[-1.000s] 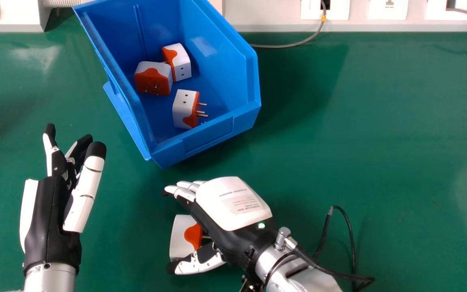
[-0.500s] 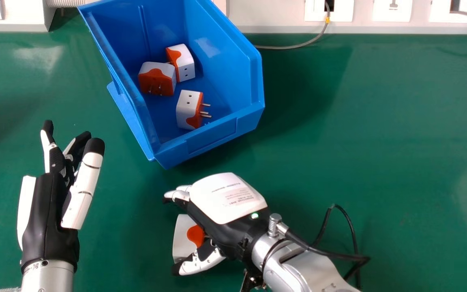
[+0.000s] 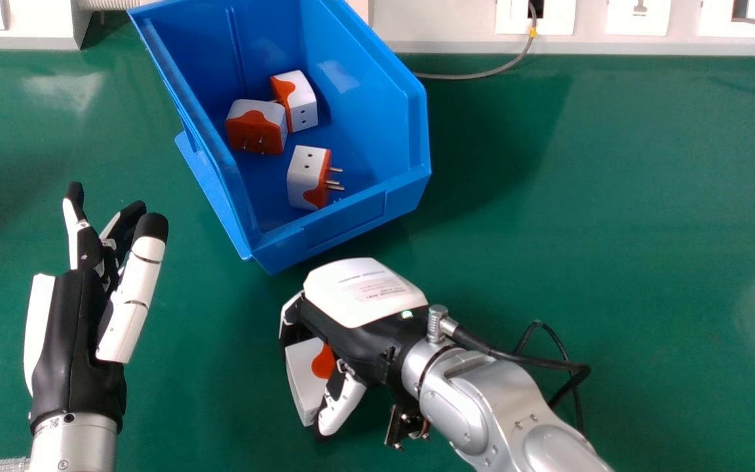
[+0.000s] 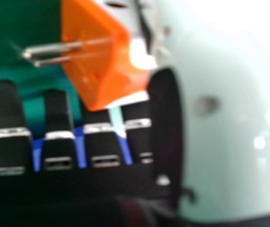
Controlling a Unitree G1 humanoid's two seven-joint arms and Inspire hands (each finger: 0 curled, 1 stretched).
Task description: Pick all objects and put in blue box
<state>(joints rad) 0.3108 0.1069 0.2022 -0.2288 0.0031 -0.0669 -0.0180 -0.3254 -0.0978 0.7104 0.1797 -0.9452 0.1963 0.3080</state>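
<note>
Head view: right hand [image 3: 359,318] round adapter [image 3: 303,377]; 3 others [image 3: 302,177] in blue box [image 3: 345,225]

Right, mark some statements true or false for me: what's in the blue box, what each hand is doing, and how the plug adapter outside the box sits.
1. Three plug adapters lie inside the blue box. True.
2. The left hand is curled round an adapter. False: it is open and holds nothing.
3. The right hand is curled round a fourth adapter. True.
4. The fourth adapter is already in the box. False: it is outside, in the right hand.
5. The fourth adapter's orange side faces the right hand's palm. True.
6. The fourth adapter has no prongs. False: metal prongs stick out of its orange side.
</note>
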